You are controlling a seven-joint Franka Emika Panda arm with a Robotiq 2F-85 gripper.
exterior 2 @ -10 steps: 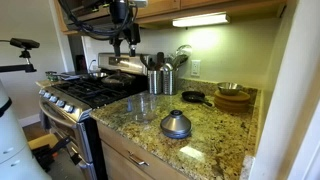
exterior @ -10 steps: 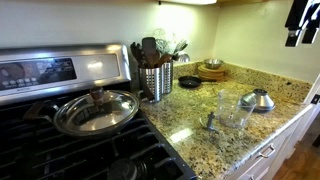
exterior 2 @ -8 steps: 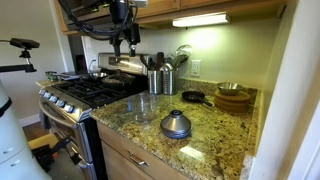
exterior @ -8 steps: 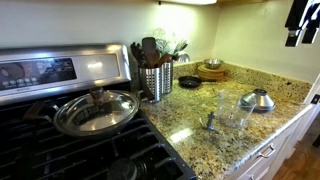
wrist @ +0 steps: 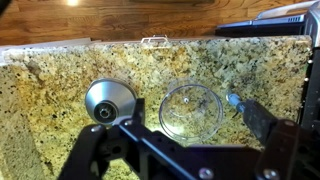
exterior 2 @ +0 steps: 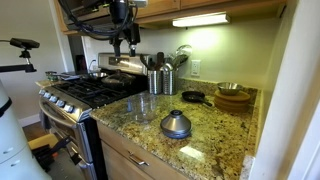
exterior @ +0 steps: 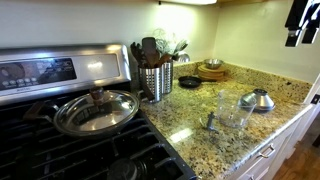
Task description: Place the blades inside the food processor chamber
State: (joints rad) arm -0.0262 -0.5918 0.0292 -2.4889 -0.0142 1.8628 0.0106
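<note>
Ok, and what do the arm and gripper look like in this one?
The gripper is black all over, its fingers built of matte, jointed linkage bars. The arm above it looks dark too, with dark cabling looped alongside. No markings are legible.

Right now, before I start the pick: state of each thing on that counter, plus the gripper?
gripper: open, empty, raised.
blades: upright on the counter, outside the chamber.
food processor chamber: upright, top open, empty.
grey dome piece: on the counter, beside the chamber.
pan: on the stove, covered.
utensil holder: upright, full.
</note>
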